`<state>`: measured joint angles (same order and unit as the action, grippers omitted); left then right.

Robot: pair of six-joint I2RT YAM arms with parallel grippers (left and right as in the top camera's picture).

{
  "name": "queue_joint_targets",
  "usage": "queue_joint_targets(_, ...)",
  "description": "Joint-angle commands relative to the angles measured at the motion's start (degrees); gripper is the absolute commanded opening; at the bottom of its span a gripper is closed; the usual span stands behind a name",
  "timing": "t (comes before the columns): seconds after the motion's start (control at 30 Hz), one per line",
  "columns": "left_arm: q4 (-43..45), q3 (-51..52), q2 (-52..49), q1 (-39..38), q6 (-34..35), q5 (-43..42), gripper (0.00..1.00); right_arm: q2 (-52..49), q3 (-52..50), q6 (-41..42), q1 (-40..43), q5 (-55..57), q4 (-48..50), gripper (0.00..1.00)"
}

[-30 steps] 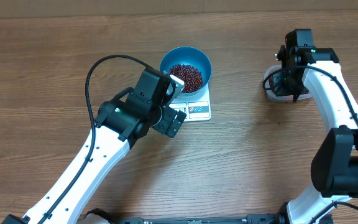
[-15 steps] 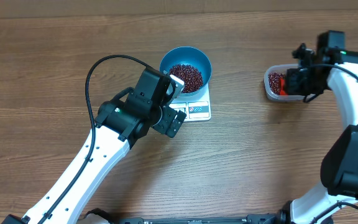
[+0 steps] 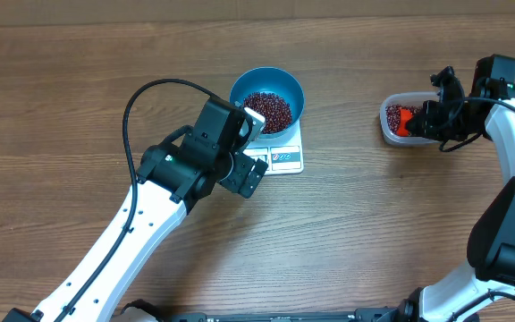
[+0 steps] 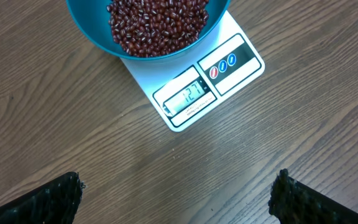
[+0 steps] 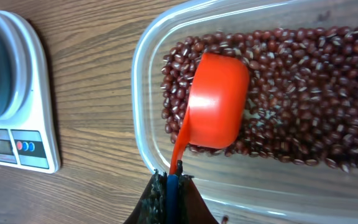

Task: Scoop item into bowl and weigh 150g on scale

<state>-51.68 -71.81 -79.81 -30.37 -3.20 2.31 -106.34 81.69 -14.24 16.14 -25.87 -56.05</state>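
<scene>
The blue bowl [image 3: 240,89] stands on the white scale [image 3: 286,160] and holds a heap of red-brown beans [image 3: 267,109]. Seen from the left wrist, the bowl [image 4: 89,31] and its beans [image 4: 157,25] overhang the scale [image 4: 244,59], whose display is lit. My left gripper [image 4: 176,199] hovers open over bare wood in front of the scale, holding nothing. My right gripper [image 5: 171,186] is shut on the handle of an orange scoop [image 5: 219,99]. The scoop's cup rests among beans [image 5: 303,93] in a clear tub [image 5: 143,87], smooth outer side towards the camera.
The clear tub [image 3: 385,121] sits at the right of the wooden table, well apart from the scale. The left arm [image 3: 181,165] and its black cable [image 3: 137,98] lie left of the scale. The right arm [image 3: 508,116] reaches in from the right edge.
The right wrist has turned, uncovering more of the tub; the orange scoop now lies in the tub's beans. The left arm has not moved.
</scene>
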Motion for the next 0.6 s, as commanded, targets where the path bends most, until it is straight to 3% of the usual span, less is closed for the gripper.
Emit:
queue_joint_targets(0.0, 0.1, -0.3, 1.2, 0.0, -0.9, -0.4, 1.00, -0.4, -1.8, -0.4, 0.3, -3.3, 0.3, 0.04)
queue_joint_targets(0.57, 0.1, -0.3, 1.2, 0.0, -0.9, -0.4, 1.00, -0.4, -2.5, 0.9, 4.8, -8.4, 0.9, 0.04)
